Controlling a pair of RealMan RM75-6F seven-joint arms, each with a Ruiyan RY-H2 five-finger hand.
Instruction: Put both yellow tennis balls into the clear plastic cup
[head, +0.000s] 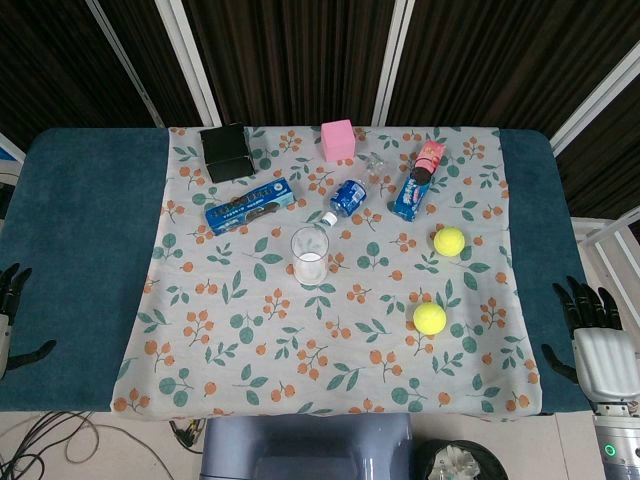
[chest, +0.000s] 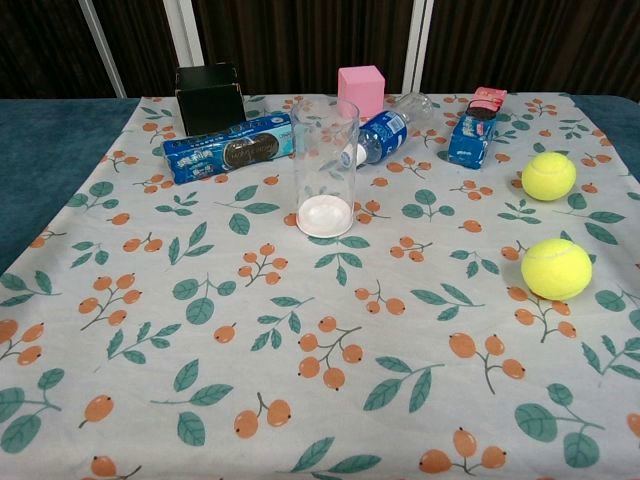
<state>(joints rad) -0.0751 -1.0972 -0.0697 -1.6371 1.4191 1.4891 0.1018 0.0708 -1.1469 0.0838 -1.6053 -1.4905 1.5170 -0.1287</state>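
- Cup (head: 310, 256) position: upright on the cloth (head: 250, 330), near table centre, empty apart from its white base. No ball is inside it.
- Near ball (head: 430, 318) position: on the cloth, right of the cup and closer to the robot.
- Far ball (head: 449, 241) position: on the cloth, right of the cup, roughly level with it, just beyond the near ball. The two balls sit apart, not touching.
- Right hand (head: 595, 335) state: fingers spread, holding nothing, hovering off the cloth at the right table edge.
- Left hand (head: 12, 310) state: only partly visible at the left frame edge; fingers appear spread and empty.
- Deciding relation: both balls lie on the right half of the table, inboard and to the left of the right hand. The left hand is well apart from them, with the cup between.
- Judgement: the right hand is the nearer one for both pickups, and the near ball is the shorter reach.
- Carry direction, as judged: leftward and slightly away from the robot, ending above the cup's open mouth.
- Clutter: biscuit packs, a bottle (head: 347, 197) and boxes lie behind the cup, outside that path.
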